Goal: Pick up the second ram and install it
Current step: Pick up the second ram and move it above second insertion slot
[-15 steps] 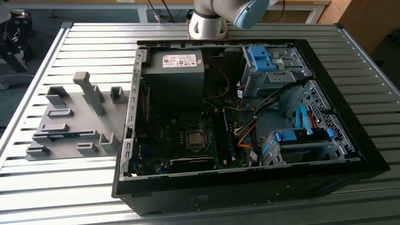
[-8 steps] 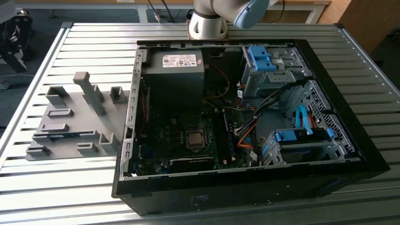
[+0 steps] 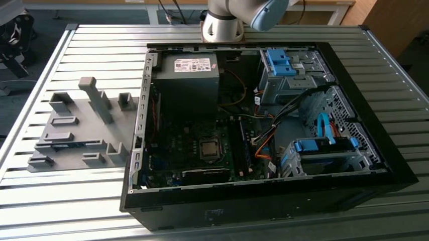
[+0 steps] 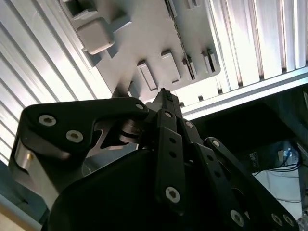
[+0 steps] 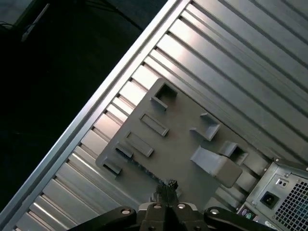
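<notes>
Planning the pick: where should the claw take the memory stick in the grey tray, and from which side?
Probably its long top edge, mid-length, pinched across the thin faces, coming straight down. The memory stick seems to stand on edge in a slot of the grey tray, leaving just that upper edge free.

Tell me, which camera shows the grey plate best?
The first wrist view: it looks down on the plate, close, its blocks and slots plain, one edge behind the gripper. The exterior view shows it whole but slanted, beside the case. The second wrist view catches part past the gripper.
</notes>
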Action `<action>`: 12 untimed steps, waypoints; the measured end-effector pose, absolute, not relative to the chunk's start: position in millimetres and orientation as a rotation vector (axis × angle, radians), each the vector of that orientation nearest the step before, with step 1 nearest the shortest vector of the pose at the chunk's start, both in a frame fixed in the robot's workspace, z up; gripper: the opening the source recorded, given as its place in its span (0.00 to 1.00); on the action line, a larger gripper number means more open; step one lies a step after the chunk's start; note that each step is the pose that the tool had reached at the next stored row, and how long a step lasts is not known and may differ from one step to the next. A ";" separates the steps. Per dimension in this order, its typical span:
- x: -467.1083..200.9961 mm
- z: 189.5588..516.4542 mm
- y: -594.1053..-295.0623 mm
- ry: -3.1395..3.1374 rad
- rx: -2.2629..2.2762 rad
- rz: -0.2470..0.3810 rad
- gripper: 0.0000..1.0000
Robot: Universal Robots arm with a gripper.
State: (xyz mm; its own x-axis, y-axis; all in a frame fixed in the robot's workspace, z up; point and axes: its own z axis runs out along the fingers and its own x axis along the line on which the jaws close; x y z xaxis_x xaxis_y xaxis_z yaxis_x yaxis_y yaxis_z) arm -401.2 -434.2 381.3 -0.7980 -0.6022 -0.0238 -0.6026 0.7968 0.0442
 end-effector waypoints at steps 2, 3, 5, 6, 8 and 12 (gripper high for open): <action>-401.2 381.3 -434.2 2.953 -1.045 0.078 0.11; -401.3 381.3 -434.2 2.945 -1.070 0.078 0.11; -401.3 381.2 -434.2 2.928 -1.117 0.078 0.11; -401.4 381.2 -434.2 2.920 -1.141 0.078 0.11; -401.4 381.2 -434.3 2.901 -1.190 0.078 0.11; -401.5 381.2 -434.2 2.860 -1.289 0.079 0.11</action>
State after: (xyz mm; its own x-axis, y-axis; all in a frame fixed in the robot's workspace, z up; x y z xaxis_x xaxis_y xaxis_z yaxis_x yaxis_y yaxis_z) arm -401.5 -434.2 381.2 -0.6625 -0.7486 -0.0238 -0.7488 0.6613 0.0442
